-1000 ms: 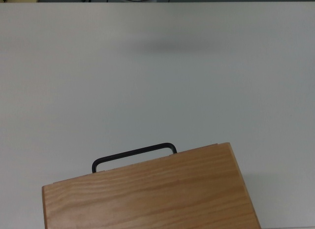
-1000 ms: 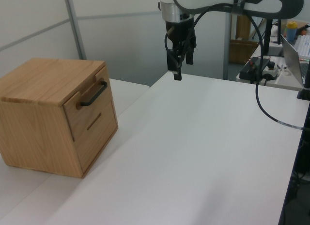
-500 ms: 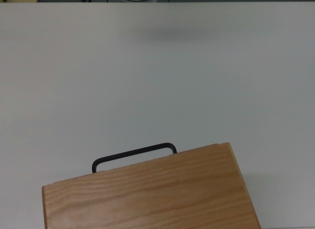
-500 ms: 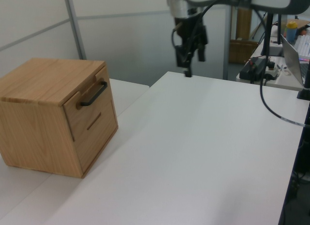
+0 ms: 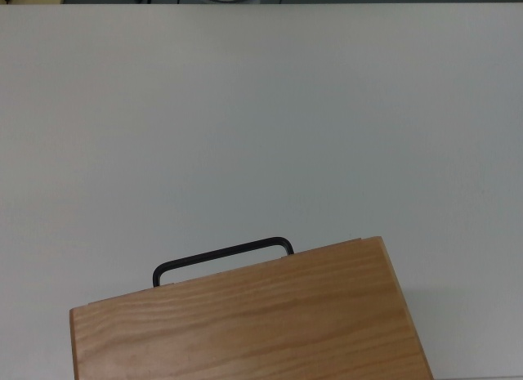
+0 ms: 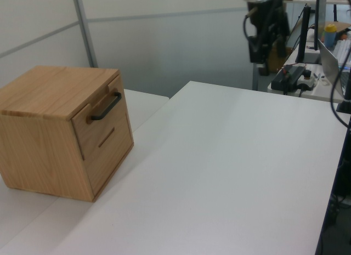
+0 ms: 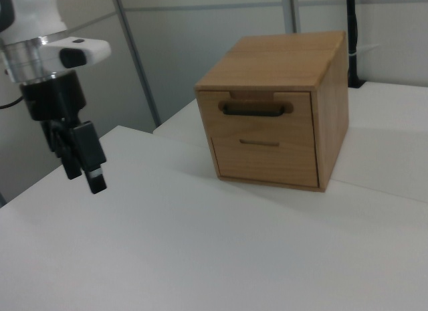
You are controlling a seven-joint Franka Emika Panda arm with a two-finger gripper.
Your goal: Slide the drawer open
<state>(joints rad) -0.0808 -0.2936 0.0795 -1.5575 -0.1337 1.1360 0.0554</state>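
Observation:
The drawer [image 6: 97, 121] is the upper one of a light wooden cabinet [image 6: 49, 90] and sits shut, flush with the cabinet's front. Its black bar handle [image 6: 106, 107] sticks out of the flat front panel. The right view shows the drawer [image 7: 257, 124] and handle [image 7: 256, 110] head-on. From the top view only the handle [image 5: 222, 257] shows beyond the cabinet top [image 5: 245, 323]. My gripper [image 6: 259, 66] hangs open and empty in the air, far from the cabinet, above the table's far edge at the left view's upper right. It is at the right view's left [image 7: 83, 178].
A lower drawer [image 7: 262, 157] with a small slot grip sits under the upper one. The white table [image 6: 219, 167] stretches between gripper and cabinet. Beyond it stands a desk with a power strip [image 6: 293, 77], cables and a laptop [image 6: 333, 57]. Partition walls stand behind the cabinet.
The gripper has swung toward the left view's right and farther from the cabinet. Its shadow has left the top view. The drawer has not moved.

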